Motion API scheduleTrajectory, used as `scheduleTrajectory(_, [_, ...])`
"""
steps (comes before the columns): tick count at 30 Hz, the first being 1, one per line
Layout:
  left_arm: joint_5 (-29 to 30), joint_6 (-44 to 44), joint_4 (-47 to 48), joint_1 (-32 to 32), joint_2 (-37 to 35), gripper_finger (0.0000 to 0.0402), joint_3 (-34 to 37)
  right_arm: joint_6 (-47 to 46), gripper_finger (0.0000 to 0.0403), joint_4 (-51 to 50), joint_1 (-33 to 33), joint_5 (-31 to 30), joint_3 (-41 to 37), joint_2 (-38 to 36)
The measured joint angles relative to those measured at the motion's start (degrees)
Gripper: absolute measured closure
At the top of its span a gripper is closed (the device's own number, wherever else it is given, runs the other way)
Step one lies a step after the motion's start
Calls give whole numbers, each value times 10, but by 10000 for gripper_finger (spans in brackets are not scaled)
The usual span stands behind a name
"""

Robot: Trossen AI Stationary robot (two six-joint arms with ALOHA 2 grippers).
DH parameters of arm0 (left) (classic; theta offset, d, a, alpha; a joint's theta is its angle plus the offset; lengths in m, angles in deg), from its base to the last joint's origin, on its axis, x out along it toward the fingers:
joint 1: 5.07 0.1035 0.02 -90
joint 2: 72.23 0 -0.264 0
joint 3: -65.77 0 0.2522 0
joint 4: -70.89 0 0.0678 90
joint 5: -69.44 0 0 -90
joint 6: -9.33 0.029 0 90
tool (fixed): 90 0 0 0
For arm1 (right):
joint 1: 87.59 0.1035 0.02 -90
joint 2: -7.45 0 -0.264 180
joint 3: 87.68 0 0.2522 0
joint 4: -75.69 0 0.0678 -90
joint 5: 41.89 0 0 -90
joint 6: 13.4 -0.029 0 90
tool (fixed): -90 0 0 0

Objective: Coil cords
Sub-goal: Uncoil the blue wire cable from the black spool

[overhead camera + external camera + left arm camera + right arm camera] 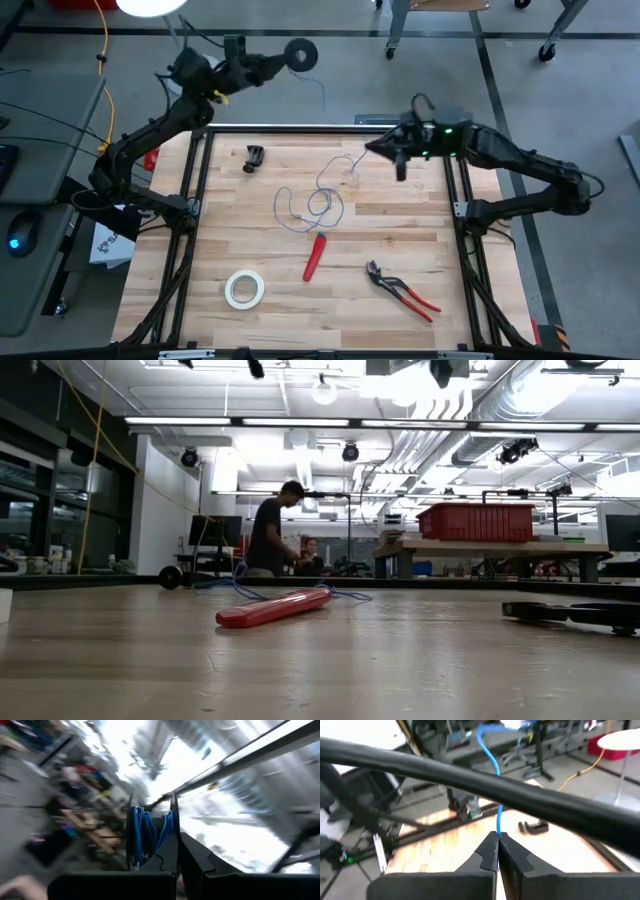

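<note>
The left gripper (283, 55) clamped the black spool (300, 53) beyond the table's far edge. The right gripper (497, 840) pinched the blue wire (312, 205), which looped loosely across the wooden table (400, 240).

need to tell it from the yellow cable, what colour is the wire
Blue wire, clearest in the right wrist view.
</note>
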Motion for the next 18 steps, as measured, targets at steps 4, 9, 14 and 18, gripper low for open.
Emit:
scheduleTrajectory(4, [-3,-63,-45,-36,0,401,0,4,403,26,21,0,0,61])
scheduleTrajectory(9, [-20,-143,-82,-86,0,401,0,-18,403,64,34,-46,0,137])
scheduleTrajectory(14, [-92,-212,-83,-122,0,401,0,-57,384,73,34,-73,0,167])
scheduleTrajectory(18, [-112,-211,-73,-148,0,401,0,-57,325,77,34,-74,0,163])
